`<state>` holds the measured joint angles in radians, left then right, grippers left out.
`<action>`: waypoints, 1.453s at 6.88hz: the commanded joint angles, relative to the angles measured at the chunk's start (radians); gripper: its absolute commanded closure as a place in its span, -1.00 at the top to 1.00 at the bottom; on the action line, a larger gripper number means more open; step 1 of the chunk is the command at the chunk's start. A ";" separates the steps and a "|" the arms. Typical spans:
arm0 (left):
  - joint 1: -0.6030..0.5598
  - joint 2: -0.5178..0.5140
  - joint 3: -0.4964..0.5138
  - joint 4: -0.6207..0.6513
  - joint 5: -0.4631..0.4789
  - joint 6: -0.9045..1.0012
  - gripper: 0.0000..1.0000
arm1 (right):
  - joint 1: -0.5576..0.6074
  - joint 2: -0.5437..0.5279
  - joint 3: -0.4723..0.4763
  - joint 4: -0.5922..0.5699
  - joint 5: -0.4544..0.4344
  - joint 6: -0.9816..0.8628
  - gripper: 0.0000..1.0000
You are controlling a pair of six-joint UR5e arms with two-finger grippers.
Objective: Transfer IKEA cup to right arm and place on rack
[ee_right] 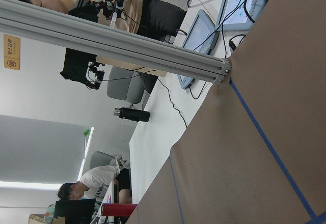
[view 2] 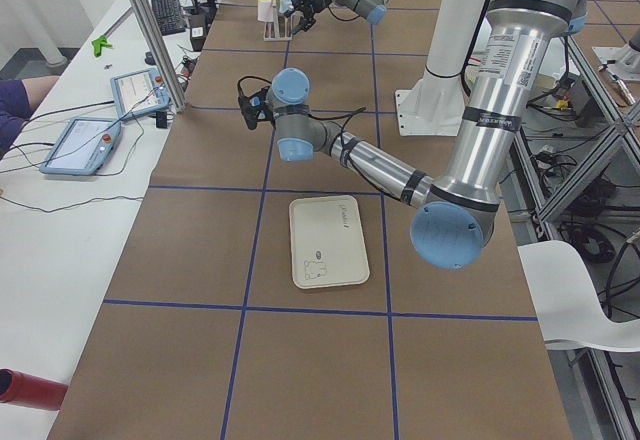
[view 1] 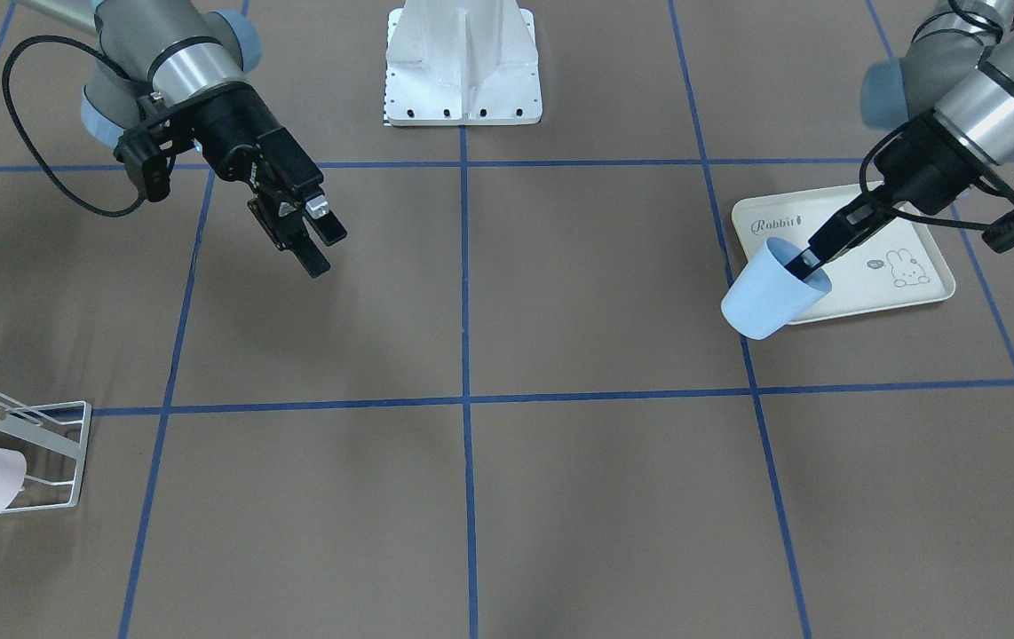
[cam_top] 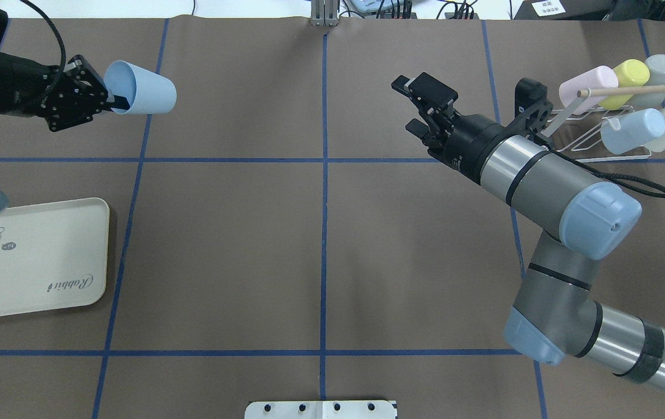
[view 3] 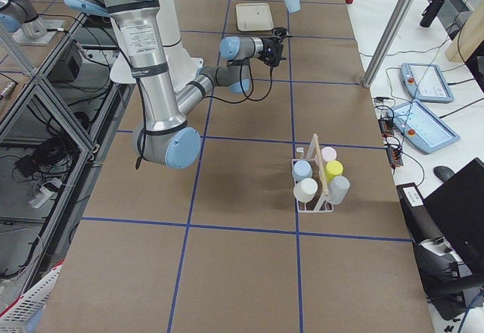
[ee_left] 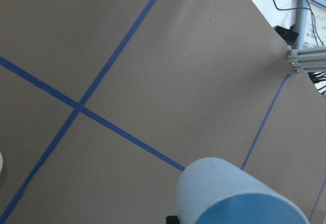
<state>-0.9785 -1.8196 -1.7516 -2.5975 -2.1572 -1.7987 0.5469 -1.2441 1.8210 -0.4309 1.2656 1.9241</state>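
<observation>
Cup (cam_top: pixel 143 95), pale blue and tapered, is held off the table (cam_top: pixel 239 244) by the left gripper (cam_top: pixel 116 102), on its side with the mouth towards that gripper and the closed base pointing to the table's middle. The grip is a pinch on the rim: one finger lies inside the mouth and the other outside, jaws narrowed onto the wall. The overhead view shows the cup well apart from the cream rabbit-print tray (cam_top: pixel 35 262); the left wrist view shows only the cup's wall above bare table. The right gripper (cam_top: pixel 407 105) hangs above the table near the rack (view 1: pixel 83 453), jaws spread wide and holding nothing, well apart from the cup. Five other cups (cam_top: pixel 635 131) already sit on the rack's prongs under the wooden dowel (cam_top: pixel 641 90).

Handling, as judged: the cup looks like thin, smooth moulded plastic, so light and fairly stiff, not fragile, but slippery, and the wall may flex if squeezed hard near the open rim. The taper would tend to push closing jaws towards the narrow base. The free surface is the outer wall from mid-height to the base. A hold across that wall, square to the cup's axis and clear of the left fingers, appears soundest for the transfer, and leaves the mouth open for a prong.
</observation>
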 commanded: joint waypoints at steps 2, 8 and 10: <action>0.367 -0.026 -0.005 -0.172 0.612 0.013 -1.00 | -0.013 0.000 0.000 0.001 0.000 -0.002 1.00; 0.572 -0.216 0.084 -0.231 0.925 0.226 -1.00 | -0.071 0.021 -0.006 0.072 0.000 0.006 1.00; 0.575 -0.222 0.163 -0.400 0.925 0.226 -1.00 | -0.080 0.023 -0.006 0.122 0.002 0.079 1.00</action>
<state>-0.4057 -2.0339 -1.6362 -2.8943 -1.2348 -1.5731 0.4737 -1.2225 1.8147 -0.3357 1.2666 1.9730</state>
